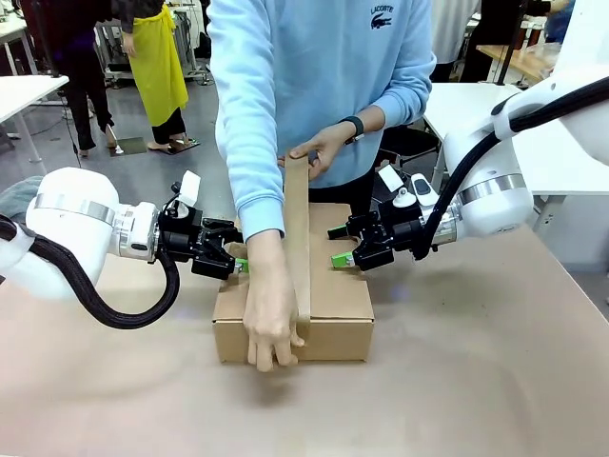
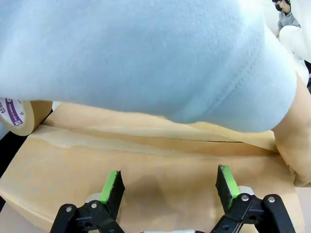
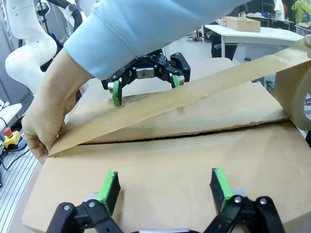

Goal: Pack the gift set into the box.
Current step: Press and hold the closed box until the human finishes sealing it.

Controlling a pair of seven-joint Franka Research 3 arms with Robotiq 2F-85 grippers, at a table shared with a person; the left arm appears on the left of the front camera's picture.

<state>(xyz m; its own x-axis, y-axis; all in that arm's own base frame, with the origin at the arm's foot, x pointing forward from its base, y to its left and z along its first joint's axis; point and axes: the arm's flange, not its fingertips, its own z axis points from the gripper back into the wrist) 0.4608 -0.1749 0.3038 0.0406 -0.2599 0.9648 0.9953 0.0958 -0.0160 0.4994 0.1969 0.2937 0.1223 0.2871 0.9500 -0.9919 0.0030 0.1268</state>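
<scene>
On a brown table (image 1: 495,381) in a busy workroom, the corrugated cardboard box (image 1: 333,309) sits closed, both grippers (image 1: 236,259) (image 1: 344,253) spread empty on its flaps beside a loose strip of tape (image 1: 298,228).

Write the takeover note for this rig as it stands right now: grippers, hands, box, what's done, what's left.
Left gripper: open, pads down on the left flap of the box, holding nothing.
Right gripper: open, pads on the right flap, holding nothing.
Box: flaps folded shut, centre seam not yet sealed.
Person: one hand pins the tape strip to the near side of the box, the other hand pulls the tape roll back over the far end.
Contents can't be seen.
Left: press the tape along the seam, cut it, lift both grippers.
</scene>
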